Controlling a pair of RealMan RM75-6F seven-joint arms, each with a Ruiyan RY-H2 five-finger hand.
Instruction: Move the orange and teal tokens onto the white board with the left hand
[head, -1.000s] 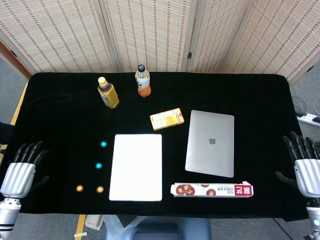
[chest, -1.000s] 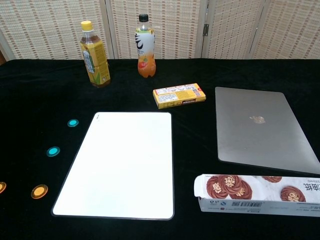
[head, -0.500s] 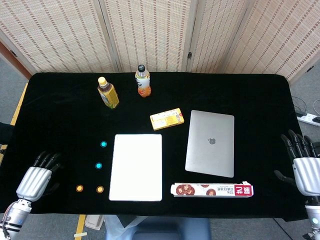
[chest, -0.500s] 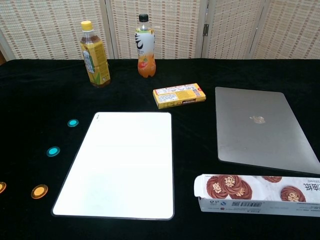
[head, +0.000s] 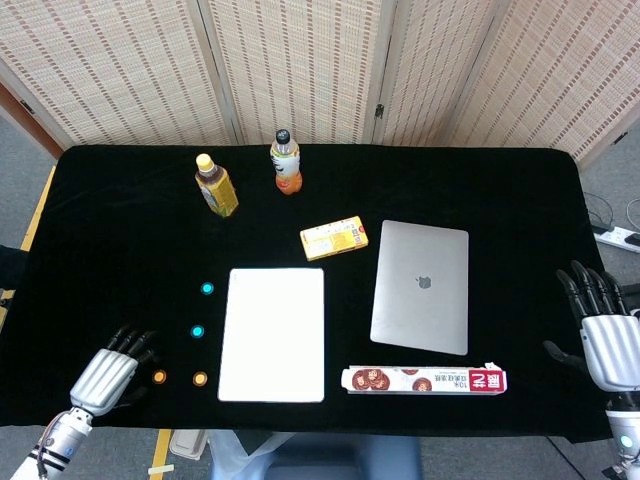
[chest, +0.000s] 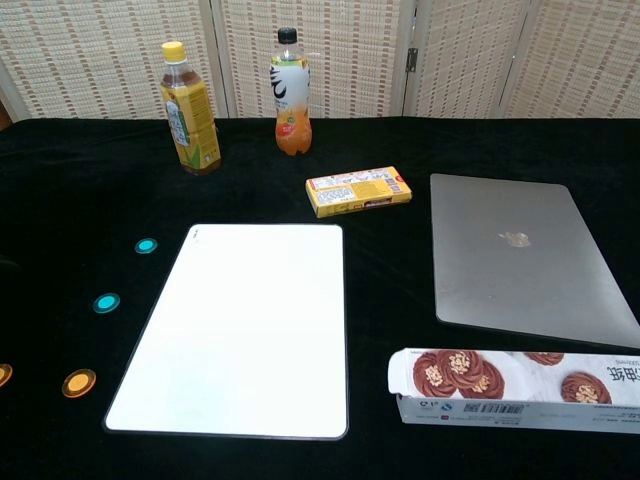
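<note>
Orange tokens (head: 159, 377): two | teal tokens (head: 207, 289): two | left hand (head: 106, 377) fingers spread, empty | right hand (head: 604, 335) likewise

We see bare black cloth (head: 120, 260) between our left hand (head: 108, 372) and the tokens; only two bottles (head: 216, 186) stand upright, well behind the white board (head: 273, 334).

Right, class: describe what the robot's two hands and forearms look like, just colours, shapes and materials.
Both show only in the head view. The left hand has a ribbed silver-grey back and black fingers, on a slim silver-and-black wrist. The right hand matches: ribbed silver back, black fingers and thumb, silver wrist below. Some cable and markings are visible.
</note>
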